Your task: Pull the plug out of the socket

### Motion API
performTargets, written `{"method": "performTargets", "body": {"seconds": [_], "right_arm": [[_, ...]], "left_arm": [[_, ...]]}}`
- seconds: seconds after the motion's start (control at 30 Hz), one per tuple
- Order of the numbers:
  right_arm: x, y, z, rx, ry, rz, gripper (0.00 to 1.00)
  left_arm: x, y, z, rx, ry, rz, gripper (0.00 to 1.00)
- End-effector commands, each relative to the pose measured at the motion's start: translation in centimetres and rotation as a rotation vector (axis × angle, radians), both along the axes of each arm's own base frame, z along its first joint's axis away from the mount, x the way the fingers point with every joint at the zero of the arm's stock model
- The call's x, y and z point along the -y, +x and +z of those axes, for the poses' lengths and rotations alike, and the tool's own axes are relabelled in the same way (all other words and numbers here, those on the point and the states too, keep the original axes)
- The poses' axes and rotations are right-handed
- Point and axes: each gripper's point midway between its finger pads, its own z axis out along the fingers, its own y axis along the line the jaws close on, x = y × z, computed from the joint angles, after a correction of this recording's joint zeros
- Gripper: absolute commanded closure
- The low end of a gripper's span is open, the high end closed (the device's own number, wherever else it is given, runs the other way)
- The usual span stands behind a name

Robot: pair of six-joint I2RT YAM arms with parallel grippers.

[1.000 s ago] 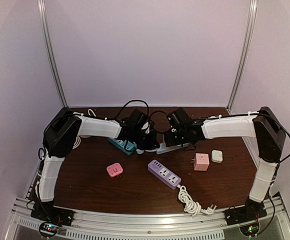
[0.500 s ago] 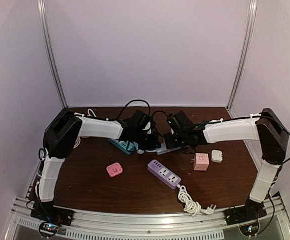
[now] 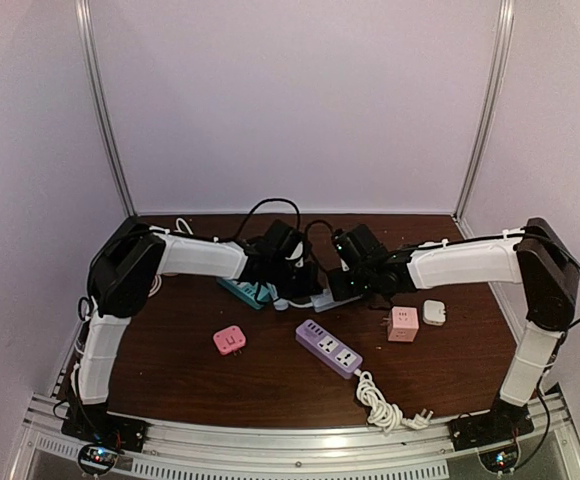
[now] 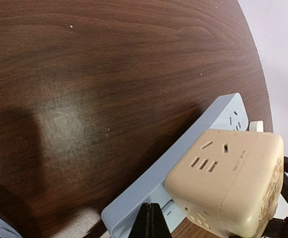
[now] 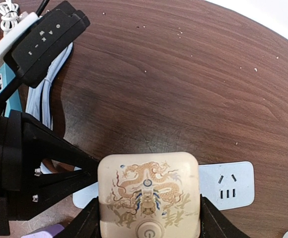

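Observation:
The plug is a beige cube adapter [image 5: 149, 196] with a dragon print, seated on a pale blue-white power strip [image 5: 228, 186]. My right gripper [image 5: 149, 220] is shut on the cube from above, one finger on each side. In the left wrist view the cube [image 4: 228, 183] stands on the strip [image 4: 183, 148]. My left gripper [image 4: 151, 220] is shut with its fingertips together on the strip's near end, beside the cube. In the top view both grippers, left [image 3: 292, 283] and right [image 3: 355, 275], meet over the strip [image 3: 332, 297]; the cube is hidden there.
A teal power strip [image 3: 242, 290] lies left of the grippers. A pink cube [image 3: 230, 340], a purple strip [image 3: 328, 348] with a white cord [image 3: 380, 400], a pink adapter [image 3: 402, 324] and a white adapter [image 3: 433, 312] lie nearer. A white cord lies beyond.
My right gripper has shifted a little sideways, still shut on the cube. My left gripper has edged right toward the strip's end. The strip has stayed in place.

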Motion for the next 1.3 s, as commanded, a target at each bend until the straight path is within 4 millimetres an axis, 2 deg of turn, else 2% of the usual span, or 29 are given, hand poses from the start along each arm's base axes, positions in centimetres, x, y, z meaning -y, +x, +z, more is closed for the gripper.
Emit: {"method": "performTargets", "body": {"seconds": [0.0,0.03,0.1,0.27,0.33,0.47,0.6,0.83,1.03,1.1,1.27], "right_arm": [[-2.0,0.1,4.6,0.041,0.156,0.075,0.79],[-1.9,0.1,4.6,0.037,0.148,0.077,0.79],[-1.8,0.1,4.6,0.038,0.138,0.081,0.79],[-1.4,0.3,5.7,0.042,0.127,0.101,0.79],[-1.3,0.4,5.9,0.030,0.146,0.113,0.79],[-1.2,0.5,6.1,0.019,0.179,0.124,0.79],[-1.6,0.5,5.8,0.008,0.196,0.129,0.79],[-1.8,0.4,6.0,-0.003,0.209,0.125,0.79],[-1.6,0.8,4.4,-0.029,0.252,0.038,0.81],[-1.6,1.1,3.8,-0.032,0.256,0.006,0.82],[-1.7,1.6,2.6,0.002,0.232,-0.051,0.83]], "left_arm": [[-3.9,-3.1,-8.0,-0.123,0.248,0.014,1.00],[-3.7,-2.8,-7.2,-0.100,0.242,0.008,1.00],[-3.0,-1.8,-4.3,-0.031,0.210,-0.010,0.99],[-2.4,0.3,3.4,0.195,0.163,-0.063,0.87],[-2.6,0.8,5.6,0.271,0.160,-0.083,0.85],[-2.3,0.7,8.6,0.368,0.103,-0.144,0.81],[-1.8,0.1,9.2,0.391,0.056,-0.212,0.79],[-2.1,-0.8,8.0,0.416,0.070,-0.305,0.77],[-0.3,-1.9,8.8,0.276,-0.136,-0.267,0.78],[0.2,-1.8,8.2,0.218,-0.177,-0.231,0.82],[1.0,-1.6,4.9,0.086,-0.198,-0.178,0.83]]}}
